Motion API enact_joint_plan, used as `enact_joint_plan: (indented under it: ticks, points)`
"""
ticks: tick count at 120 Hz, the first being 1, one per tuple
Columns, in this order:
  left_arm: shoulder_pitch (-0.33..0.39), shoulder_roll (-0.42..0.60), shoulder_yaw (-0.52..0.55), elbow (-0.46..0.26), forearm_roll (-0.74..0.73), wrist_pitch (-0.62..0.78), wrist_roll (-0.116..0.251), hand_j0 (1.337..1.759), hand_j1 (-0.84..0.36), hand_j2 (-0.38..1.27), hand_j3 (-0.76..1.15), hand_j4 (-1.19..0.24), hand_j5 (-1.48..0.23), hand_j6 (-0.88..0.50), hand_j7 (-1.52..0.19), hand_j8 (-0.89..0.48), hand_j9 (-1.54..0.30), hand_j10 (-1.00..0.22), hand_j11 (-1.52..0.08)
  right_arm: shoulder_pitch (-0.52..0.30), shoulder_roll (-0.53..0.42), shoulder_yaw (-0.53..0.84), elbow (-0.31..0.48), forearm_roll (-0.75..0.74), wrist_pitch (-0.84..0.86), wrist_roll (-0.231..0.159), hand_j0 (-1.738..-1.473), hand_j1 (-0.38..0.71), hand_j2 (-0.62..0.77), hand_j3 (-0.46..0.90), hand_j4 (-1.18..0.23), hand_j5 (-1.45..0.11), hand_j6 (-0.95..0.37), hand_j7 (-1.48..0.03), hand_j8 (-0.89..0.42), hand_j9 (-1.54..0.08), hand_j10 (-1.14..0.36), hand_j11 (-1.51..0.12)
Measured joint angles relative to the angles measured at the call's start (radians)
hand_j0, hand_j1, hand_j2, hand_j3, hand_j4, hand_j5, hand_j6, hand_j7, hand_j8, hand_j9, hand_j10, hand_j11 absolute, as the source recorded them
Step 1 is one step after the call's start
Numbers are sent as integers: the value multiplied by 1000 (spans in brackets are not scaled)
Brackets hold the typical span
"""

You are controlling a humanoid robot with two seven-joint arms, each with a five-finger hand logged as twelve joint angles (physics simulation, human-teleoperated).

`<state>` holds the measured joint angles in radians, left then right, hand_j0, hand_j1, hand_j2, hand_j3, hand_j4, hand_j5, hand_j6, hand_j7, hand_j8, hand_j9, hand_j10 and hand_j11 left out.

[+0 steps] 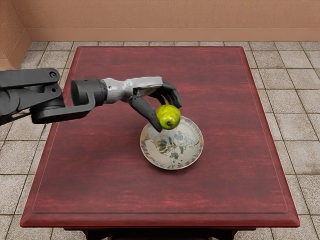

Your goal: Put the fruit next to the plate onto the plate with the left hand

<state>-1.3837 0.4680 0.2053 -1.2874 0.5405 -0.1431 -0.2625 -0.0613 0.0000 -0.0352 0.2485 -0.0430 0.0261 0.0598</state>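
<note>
A yellow-green pear (168, 116) hangs above the far rim of a round patterned plate (186, 150) that sits near the middle of the dark red table. My left hand (159, 106) comes in from the left and is shut on the pear, the thumb (147, 113) reaching down on its left side and the other fingers curled over its top and back. The pear looks to be held just above the plate, not resting in it. The right arm does not show.
The red wooden table (100, 170) has a raised edge all round. Tiled floor and a tan wall surround it. My left forearm (60, 95) crosses the table's left edge.
</note>
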Motion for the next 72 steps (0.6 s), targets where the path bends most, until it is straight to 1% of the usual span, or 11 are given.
enact_joint_plan:
  ticks: [3,4,6,18,25,29,40,45,72]
  points:
    - [5,-11,-1,9,0,0,0,1658,-215,400,0,-569,-747,-460,-749,-426,-742,-537,-749,0,0,0,0,0,0,0,-1658,-324,-4,0,-20,-26,-20,-26,-20,-26,-20,-26]
    - [6,-13,-1,11,0,0,0,1658,-219,419,0,-568,-748,-462,-749,-421,-742,-536,-748,0,0,0,0,0,0,0,-1658,-324,-4,0,-20,-26,-20,-26,-20,-26,-20,-26]
    - [15,-22,-1,18,0,0,0,1658,-212,375,0,-570,-745,-458,-746,-424,-742,-535,-749,0,0,0,0,0,0,0,-1658,-324,-4,0,-20,-26,-20,-26,-20,-26,-20,-26]
    - [47,-61,-2,54,2,0,0,1658,-231,425,0,-563,-746,-462,-741,-424,-739,-537,-743,0,0,0,0,0,0,0,-1658,-325,-4,0,-20,-26,-20,-26,-20,-26,-20,-26]
    - [59,-76,-2,70,1,0,0,1658,-238,403,0,-565,-740,-453,-735,-419,-737,-532,-744,0,0,0,0,0,0,0,-1658,-325,-4,0,-20,-26,-20,-26,-20,-26,-20,-26]
    - [71,-80,-2,76,1,0,0,1658,-248,442,0,-562,-742,-455,-736,-415,-737,-531,-743,0,0,0,0,0,0,0,-1658,-325,-4,0,-20,-26,-20,-26,-20,-26,-20,-26]
    - [82,-81,-3,87,0,1,0,1658,-241,393,0,-562,-739,-447,-735,-410,-738,-524,-745,0,0,0,0,0,0,0,-1658,-325,-4,0,-20,-26,-20,-26,-20,-26,-20,-26]
    - [88,-81,-2,90,1,1,-1,1658,-243,408,0,-561,-738,-448,-734,-411,-737,-524,-743,0,0,0,0,0,0,0,-1658,-325,-4,0,-20,-26,-20,-26,-20,-26,-20,-26]
    - [95,-81,-2,99,1,1,-1,1658,-239,379,0,-554,-721,-446,-720,-410,-725,-522,-731,0,0,0,0,0,0,0,-1658,-325,-4,0,-20,-26,-20,-26,-20,-26,-20,-26]
